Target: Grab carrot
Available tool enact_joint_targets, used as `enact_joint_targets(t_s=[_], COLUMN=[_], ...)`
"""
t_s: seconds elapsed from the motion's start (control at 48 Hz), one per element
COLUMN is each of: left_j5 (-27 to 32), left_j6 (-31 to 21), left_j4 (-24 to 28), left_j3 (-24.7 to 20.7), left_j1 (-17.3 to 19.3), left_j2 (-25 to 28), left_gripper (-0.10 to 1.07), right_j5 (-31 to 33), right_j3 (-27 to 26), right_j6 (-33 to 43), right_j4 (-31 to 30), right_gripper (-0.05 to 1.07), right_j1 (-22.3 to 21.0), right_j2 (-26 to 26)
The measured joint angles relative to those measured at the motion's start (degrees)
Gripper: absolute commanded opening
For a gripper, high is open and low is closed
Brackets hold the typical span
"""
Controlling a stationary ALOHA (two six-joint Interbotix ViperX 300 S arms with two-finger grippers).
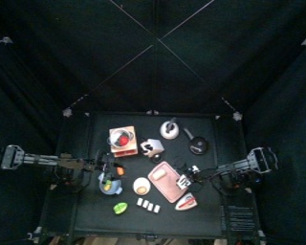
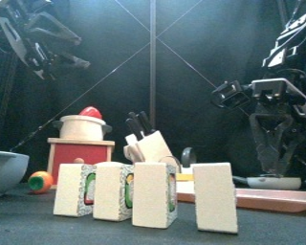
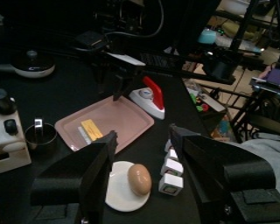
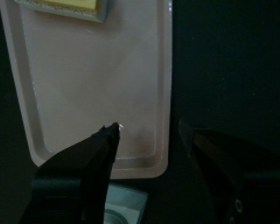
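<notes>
Orange carrot sat on the left claw's side of the surface; both claws apart and empty.

Orange in the top view marked the carrot [image 1: 115, 171], a tiny stub at the left part of the surface [image 1: 92, 129], just behind the bowl [image 2: 3, 170]; the front view showed what was probably the same piece low beside that bowl. Left claw [image 3: 143, 144] stood with jaws wide apart, gripping nothing, and its arm ended near the carrot. The piece itself was not visible in the left wrist view. Right claw [image 4: 149, 131] also had jaws apart, hovering over the pink tray [image 4: 95, 79], well apart from the carrot. Assessment: the left arm was the nearer and had to descend onto the piece. Long axis of the carrot was too small to determine.
</notes>
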Motion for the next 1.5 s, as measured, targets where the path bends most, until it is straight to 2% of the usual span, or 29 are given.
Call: enact_joint_targets(t_s=[0.146, 0.292, 0.375, 0.542, 0.604, 0.812, 0.938, 1.104, 1.25, 1.354, 1.5], left_j5=[0.18, 4.04, 11.07, 33.84, 39.46, 44.65, 49.22, 56.6, 61.79, 65.13, 65.92], left_j6=[-0.62, -0.62, -0.62, -1.14, -1.41, -5.45, -9.58, -16.26, -26.54, -36.3, -45.79], left_j4=[-0.62, -4.75, -7.21, -9.49, -10.02, -13.62, -13.27, -10.11, -4.22, 2.02, 7.91], left_j3=[0.0, -0.7, -3.25, -10.72, -12.3, -13.18, -13.54, -14.94, -15.56, -15.56, -15.56], left_j1=[0.0, -0.7, -1.58, -3.25, -3.69, -4.13, -4.31, -5.27, -7.82, -10.99, -14.41], left_j2=[-0.44, -0.97, -0.97, -0.44, 0.09, 3.69, 7.65, 10.72, 13.01, 15.21, 18.28], left_gripper=[0.87, 0.87, 0.87, 0.87, 0.87, 0.87, 0.87, 0.87, 0.87, 0.89, 0.89], right_j5=[0.09, 0.09, 0.09, 0.0, -0.09, -0.18, -0.26, -0.26, -0.26, -0.26, -0.26], right_j3=[-1.32, -1.76, -1.76, -1.05, -0.7, 0.7, 1.32, 1.49, 1.49, 1.49, 1.49], right_j6=[-0.09, -0.09, 0.0, 0.09, 0.09, 0.09, 0.09, 0.09, 0.18, 0.09, 0.09], right_j4=[-3.34, -7.21, -8.26, -8.7, -8.96, -10.28, -10.37, -10.55, -10.99, -10.99, -10.99], right_gripper=[0.9, 0.9, 0.9, 0.9, 0.9, 0.9, 0.9, 0.9, 0.9, 0.9, 0.9], right_j1=[-0.97, -1.67, -2.37, -3.78, -3.87, -4.13, -4.13, -4.13, -4.22, -4.13, -4.22], right_j2=[-0.09, -0.88, -1.14, -2.46, -3.08, -5.45, -5.98, -6.15, -6.15, -6.15, -6.15])
